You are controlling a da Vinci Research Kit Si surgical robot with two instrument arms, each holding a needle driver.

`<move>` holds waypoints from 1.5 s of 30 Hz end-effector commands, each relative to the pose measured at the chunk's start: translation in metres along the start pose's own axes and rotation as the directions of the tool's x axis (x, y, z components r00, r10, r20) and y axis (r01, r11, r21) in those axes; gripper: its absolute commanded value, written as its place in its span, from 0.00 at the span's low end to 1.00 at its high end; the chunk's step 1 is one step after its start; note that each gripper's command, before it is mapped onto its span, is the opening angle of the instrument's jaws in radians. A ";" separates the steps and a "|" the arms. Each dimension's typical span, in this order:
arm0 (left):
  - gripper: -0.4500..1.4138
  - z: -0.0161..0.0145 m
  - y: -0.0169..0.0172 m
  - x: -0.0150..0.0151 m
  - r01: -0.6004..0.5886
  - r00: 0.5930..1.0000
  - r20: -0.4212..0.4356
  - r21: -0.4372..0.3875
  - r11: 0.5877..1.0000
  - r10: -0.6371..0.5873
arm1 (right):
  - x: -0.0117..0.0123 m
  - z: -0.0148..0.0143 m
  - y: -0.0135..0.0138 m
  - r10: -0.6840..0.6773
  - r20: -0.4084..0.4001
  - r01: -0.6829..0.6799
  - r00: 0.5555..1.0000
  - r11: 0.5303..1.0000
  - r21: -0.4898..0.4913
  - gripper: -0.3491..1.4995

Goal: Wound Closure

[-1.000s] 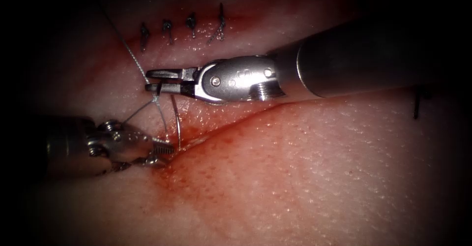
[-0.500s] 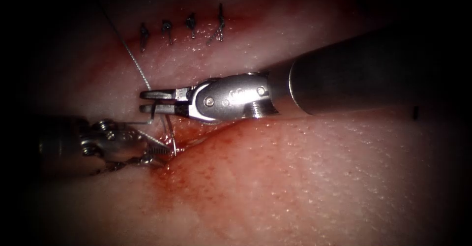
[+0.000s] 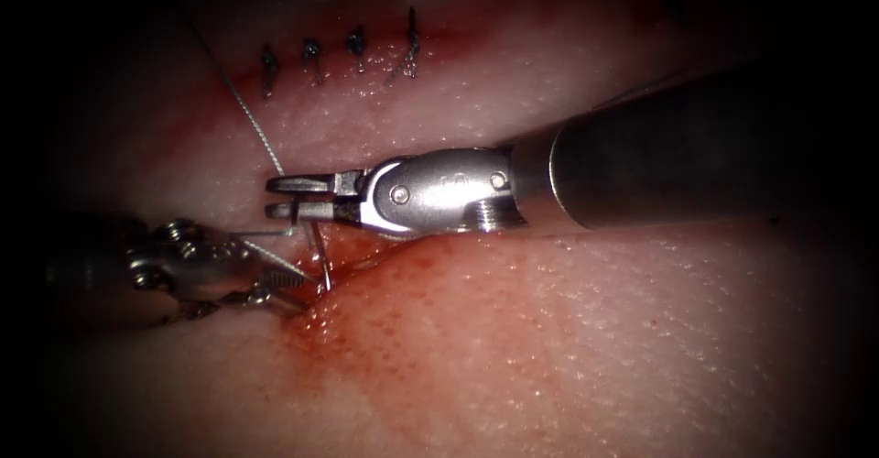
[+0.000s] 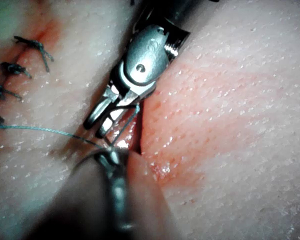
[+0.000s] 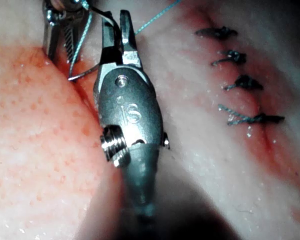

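Right gripper (image 3: 286, 197) lower, needle (image 3: 320, 255) beside cut (image 3: 403, 243).

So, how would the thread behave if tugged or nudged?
Probably limp: the thread runs straight to the right tool, then kinks sharply there. Likely very light, being so thin. Probably not slippery, since the stitches sit knotted.

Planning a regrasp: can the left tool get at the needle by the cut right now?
Likely yes: the left tool lies open right beside the needle at the cut; only thread crosses near it.
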 end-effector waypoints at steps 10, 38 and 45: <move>0.46 -0.0016 0.0045 0.0016 0.010 0.999 -0.041 0.031 0.999 -0.008 | -0.0008 0.0006 -0.0003 0.014 0.022 -0.015 1.000 1.000 0.015 0.00; 0.22 0.0025 0.0075 0.0020 -0.027 0.999 -0.045 -0.034 0.999 0.025 | -0.0016 -0.0008 0.0020 0.176 0.043 -0.175 0.984 0.984 -0.007 0.00; 0.22 0.0033 0.0075 0.0014 -0.039 0.999 -0.039 -0.048 0.998 0.037 | -0.0023 -0.0008 0.0025 0.284 0.065 -0.286 0.957 0.958 0.021 0.00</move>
